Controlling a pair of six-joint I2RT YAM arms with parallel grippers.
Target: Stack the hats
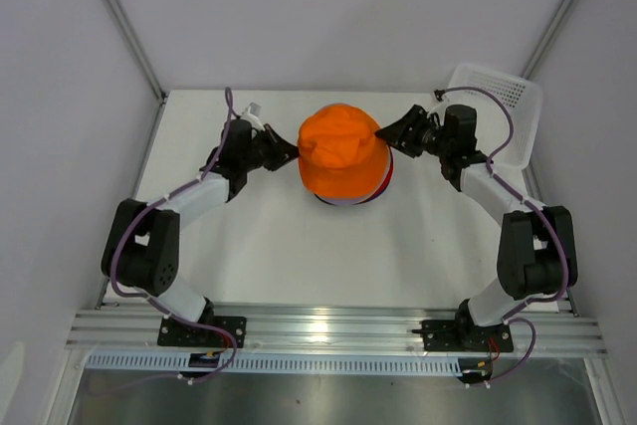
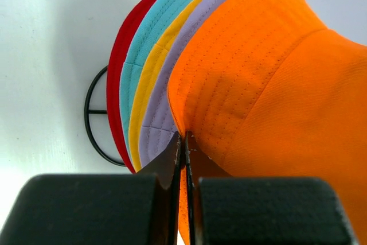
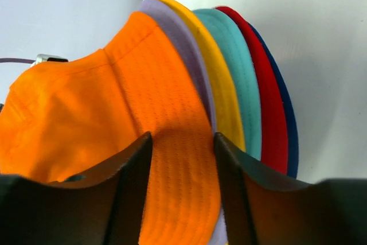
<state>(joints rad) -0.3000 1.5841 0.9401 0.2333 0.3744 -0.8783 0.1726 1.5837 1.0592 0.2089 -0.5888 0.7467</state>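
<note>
The orange hat tops a stack of hats in the middle of the table. Under its brim show the lavender hat, the yellow hat, the teal hat and the red hat. The navy hat is a thin edge at the bottom. My left gripper is shut on the orange hat's left brim. On the opposite side, my right gripper is open, its jaws standing either side of the orange brim without pinching it.
A thin black wire frame stands under the stack. A white lattice basket sits at the table's back right corner, just behind my right arm. Grey walls close in the table at the back and both sides.
</note>
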